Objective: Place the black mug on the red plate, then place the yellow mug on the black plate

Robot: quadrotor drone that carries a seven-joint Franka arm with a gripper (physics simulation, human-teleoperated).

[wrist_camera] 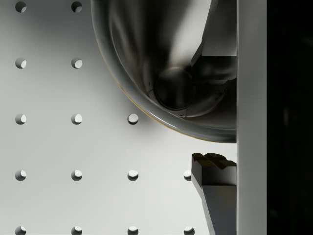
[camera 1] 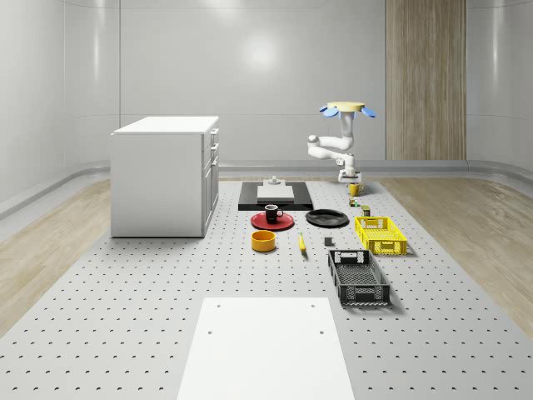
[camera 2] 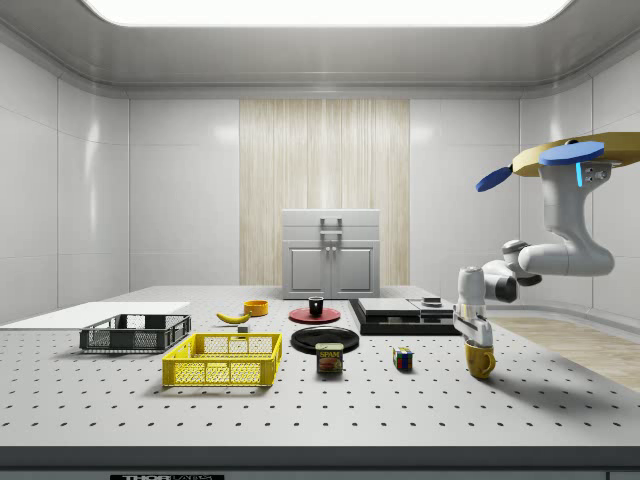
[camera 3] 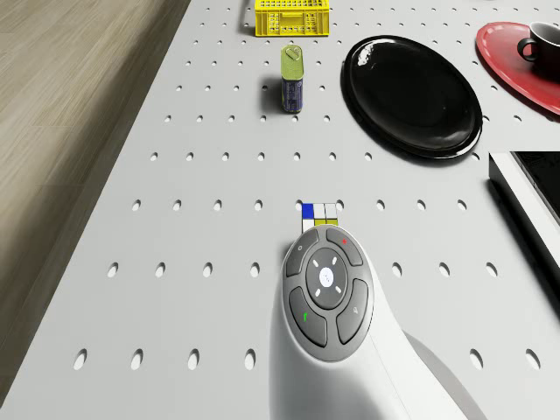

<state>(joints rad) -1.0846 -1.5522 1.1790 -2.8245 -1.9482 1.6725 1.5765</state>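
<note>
"SPAM" is read on the tin (camera 2: 329,358). The glossy yellow mug (camera 2: 480,361) is straddled by the gripper (camera 2: 474,335), fingers apart; the drone (camera 2: 565,160) is held hovering above.

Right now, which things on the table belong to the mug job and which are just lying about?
Job: black mug on red plate; yellow mug at the gripper; black plate.

Lying about: orange bowl, banana, can, colour cube, yellow crate, black crate.

Mug (camera 1: 271,213) on one plate (camera 1: 272,222), second plate (camera 1: 327,218) beside it at whole-scene view's right.
</note>
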